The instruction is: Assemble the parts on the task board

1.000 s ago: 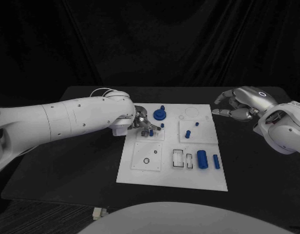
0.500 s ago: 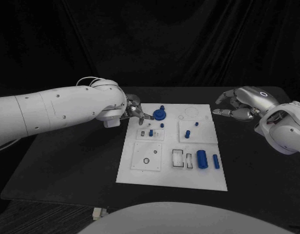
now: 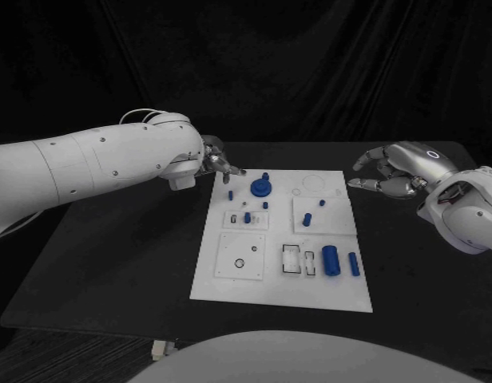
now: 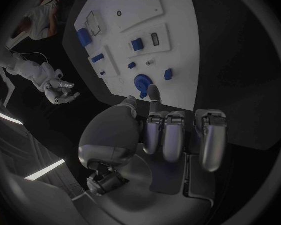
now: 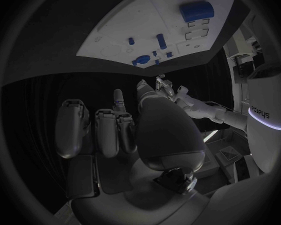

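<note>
While the left hand [image 3: 216, 165] is held curled and empty beside the task board [image 3: 283, 283], the right hand [image 3: 394, 173] is likewise curled, holding nothing.

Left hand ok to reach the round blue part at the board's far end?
Probably yes: the left hand holds nothing and hovers off the task board's far left corner, nothing between it and the round blue part.

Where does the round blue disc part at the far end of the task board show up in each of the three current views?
Head view: the round blue disc part stands near the task board's far edge, just beyond the left hand.
Left wrist view: the disc lies just past that hand's fingertips.
Right wrist view: the disc sits near the board's edge.
Shared landmark: the large blue cylinder.
</note>
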You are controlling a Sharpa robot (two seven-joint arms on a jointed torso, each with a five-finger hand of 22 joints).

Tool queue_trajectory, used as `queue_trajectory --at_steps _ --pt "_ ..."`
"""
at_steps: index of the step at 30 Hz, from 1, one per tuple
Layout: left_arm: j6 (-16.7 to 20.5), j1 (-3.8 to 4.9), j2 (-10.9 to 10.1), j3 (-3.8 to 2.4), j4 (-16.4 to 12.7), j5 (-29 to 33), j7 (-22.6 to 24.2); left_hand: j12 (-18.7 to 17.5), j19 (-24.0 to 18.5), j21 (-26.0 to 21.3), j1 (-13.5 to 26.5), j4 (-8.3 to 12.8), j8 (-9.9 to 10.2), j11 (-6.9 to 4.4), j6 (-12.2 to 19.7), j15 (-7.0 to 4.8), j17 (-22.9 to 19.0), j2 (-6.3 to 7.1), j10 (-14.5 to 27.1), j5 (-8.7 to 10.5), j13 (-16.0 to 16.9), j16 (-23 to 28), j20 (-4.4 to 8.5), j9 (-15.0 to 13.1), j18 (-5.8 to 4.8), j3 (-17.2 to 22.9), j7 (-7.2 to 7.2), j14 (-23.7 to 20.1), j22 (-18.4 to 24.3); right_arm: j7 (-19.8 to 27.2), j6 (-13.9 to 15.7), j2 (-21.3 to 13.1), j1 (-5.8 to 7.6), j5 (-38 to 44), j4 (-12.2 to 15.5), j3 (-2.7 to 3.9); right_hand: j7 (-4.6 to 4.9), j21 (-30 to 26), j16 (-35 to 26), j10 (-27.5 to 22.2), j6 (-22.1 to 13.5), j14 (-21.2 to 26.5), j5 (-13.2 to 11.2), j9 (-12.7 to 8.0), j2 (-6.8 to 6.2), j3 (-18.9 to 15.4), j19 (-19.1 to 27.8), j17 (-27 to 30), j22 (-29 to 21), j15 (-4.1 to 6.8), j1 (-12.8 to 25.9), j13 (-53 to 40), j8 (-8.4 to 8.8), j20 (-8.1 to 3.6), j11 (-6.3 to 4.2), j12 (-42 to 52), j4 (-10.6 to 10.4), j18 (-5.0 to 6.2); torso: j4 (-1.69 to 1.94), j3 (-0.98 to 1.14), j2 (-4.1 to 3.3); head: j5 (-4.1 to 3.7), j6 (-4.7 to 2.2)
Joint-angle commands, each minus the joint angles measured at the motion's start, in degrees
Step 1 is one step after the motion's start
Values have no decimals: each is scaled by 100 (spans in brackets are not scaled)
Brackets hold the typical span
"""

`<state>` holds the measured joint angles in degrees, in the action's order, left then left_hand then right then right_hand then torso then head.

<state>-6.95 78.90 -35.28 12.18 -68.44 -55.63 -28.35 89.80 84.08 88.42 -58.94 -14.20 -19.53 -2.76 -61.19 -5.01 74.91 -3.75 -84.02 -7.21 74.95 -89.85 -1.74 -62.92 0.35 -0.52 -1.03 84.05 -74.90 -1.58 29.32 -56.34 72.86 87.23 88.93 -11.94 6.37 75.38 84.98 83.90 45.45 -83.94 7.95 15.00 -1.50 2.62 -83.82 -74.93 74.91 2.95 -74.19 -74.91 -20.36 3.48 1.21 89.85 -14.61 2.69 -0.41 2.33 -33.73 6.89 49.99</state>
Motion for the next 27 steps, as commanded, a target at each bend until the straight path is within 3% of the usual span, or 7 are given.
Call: queue_trajectory --at_steps 1,15,27 --pt "-232 -29 118 -5 229 -18 135 20 456 -9 -60 44 25 14 38 9 1509 -8 -598 -22 1505 -15 15 19 18 -8 7 595 -1408 -12 88 -7 -11 12 19 4 -1 23 20 610 49 -458 23 -8 30 -31 -40 -850 1060 -50 27 -1509 -31 27 34 15 -4 62 2 -2 -4 11 1" --pt "-407 -211 544 -4 1012 -20 239 20 430 -45 -181 78 469 47 -125 39 1509 -15 -598 -23 1505 -15 -12 463 28 -54 -30 595 -1396 -26 68 23 -11 12 6 4 -3 14 12 610 52 -456 32 -9 37 -31 -38 -840 1058 -50 23 -1509 -32 26 34 15 -2 64 0 0 -1 17 1" --pt "-646 -323 674 -5 1290 -20 228 20 399 -85 -260 136 619 67 -160 57 1509 -7 -598 15 1505 -15 -28 617 40 -58 -52 595 -1378 -35 53 24 -11 12 2 4 -3 8 9 610 54 -455 34 -10 39 -31 -36 -835 1056 -50 21 -1509 -32 26 33 15 0 65 0 0 -1 11 1"
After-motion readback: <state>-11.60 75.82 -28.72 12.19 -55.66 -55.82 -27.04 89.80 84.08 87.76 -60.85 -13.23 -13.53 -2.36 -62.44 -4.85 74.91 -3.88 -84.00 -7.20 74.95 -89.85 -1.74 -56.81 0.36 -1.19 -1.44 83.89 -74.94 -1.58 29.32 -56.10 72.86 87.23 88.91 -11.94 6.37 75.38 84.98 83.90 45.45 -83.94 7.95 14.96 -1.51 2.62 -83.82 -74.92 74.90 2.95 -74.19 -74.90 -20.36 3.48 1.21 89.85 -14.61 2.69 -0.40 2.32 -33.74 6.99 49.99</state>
